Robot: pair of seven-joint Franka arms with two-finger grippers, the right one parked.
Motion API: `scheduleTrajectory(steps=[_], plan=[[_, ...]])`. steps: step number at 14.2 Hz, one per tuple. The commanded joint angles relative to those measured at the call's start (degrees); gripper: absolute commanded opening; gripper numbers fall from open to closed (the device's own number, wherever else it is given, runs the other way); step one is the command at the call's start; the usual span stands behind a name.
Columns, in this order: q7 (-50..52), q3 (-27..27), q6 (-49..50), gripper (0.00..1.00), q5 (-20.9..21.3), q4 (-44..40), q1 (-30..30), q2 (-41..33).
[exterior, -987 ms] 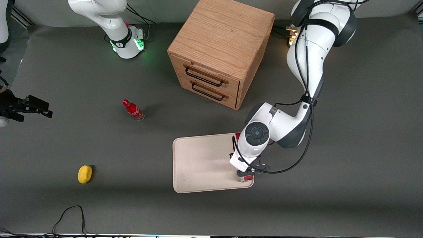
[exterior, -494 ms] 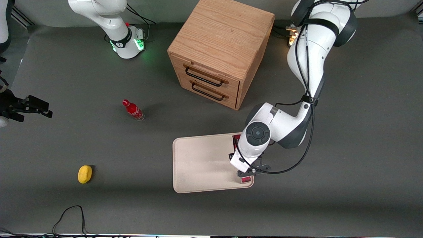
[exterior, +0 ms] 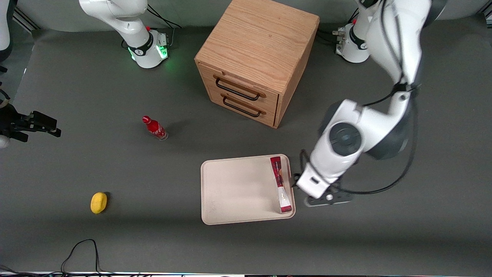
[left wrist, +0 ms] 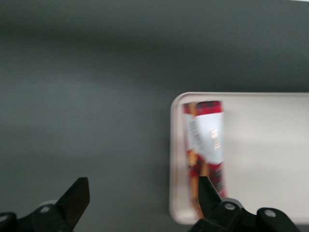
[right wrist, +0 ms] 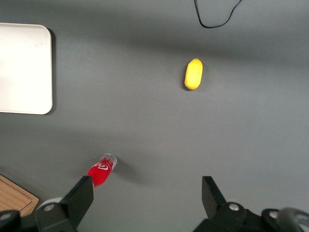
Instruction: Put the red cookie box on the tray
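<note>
Grey worktop (exterior: 115,238): box (exterior: 281,184) lies flat in tray (exterior: 234,188); gripper (exterior: 326,198) hovers just beside it, fingers (left wrist: 77,195) released, job looks done.

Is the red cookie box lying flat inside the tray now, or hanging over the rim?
Flat and inside: the red cookie box lies along the tray edge nearest the working arm, within the rim. The gripper, jaws open, is beside the tray, apart from it.

The box (left wrist: 205,150) looked blurry, and one finger of the gripper (left wrist: 140,198) hid its end. The tray (left wrist: 270,145) ran off the edge.
</note>
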State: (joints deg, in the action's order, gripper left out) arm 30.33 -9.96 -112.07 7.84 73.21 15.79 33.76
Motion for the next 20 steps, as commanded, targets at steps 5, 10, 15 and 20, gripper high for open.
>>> scheduleTrajectory(steps=[5,10,15,20], plan=[[-25.1,1.2,9.7,1.0,-8.4,27.5,-15.3,-28.5],[-24.4,13.2,19.3,1.0,-6.9,27.0,-7.6,-34.5],[-24.3,13.2,20.8,1.0,-3.8,21.3,-10.4,-31.9],[-24.2,11.5,21.2,1.0,-4.5,20.9,-13.9,-31.8]])
